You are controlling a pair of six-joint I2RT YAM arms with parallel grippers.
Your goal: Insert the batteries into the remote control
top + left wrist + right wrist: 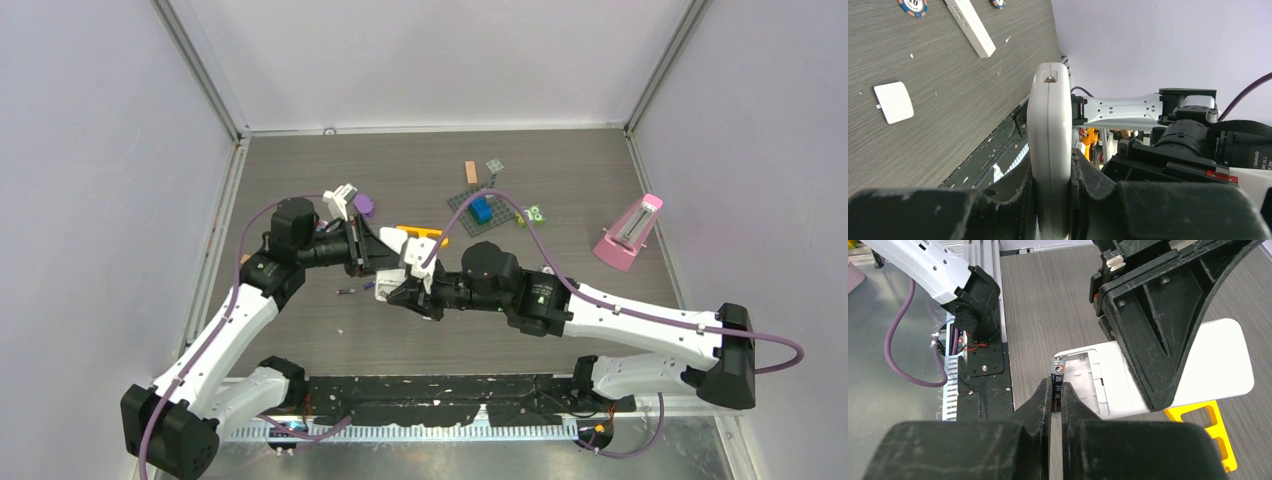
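My left gripper [1050, 200] is shut on the white remote control [1049, 150], holding it edge-up above the table. From the right wrist the remote [1208, 365] shows its open battery bay [1083, 377]. My right gripper [1057, 392] is shut on a slim dark battery [1057, 380], whose tip sits at the bay's near corner. In the top view both grippers meet mid-table, the left [365, 250] with the remote [402, 245] and the right [397, 292]. Two more batteries lie just left of them, a dark one [346, 291] and a bluish-purple one [368, 286].
A white battery cover [894, 102] and a white stick [970, 27] lie on the table. A yellow tool [425, 235] lies behind the remote. Further back are a grey baseplate with a blue brick [478, 210], an orange stick [471, 171] and a pink metronome [630, 232].
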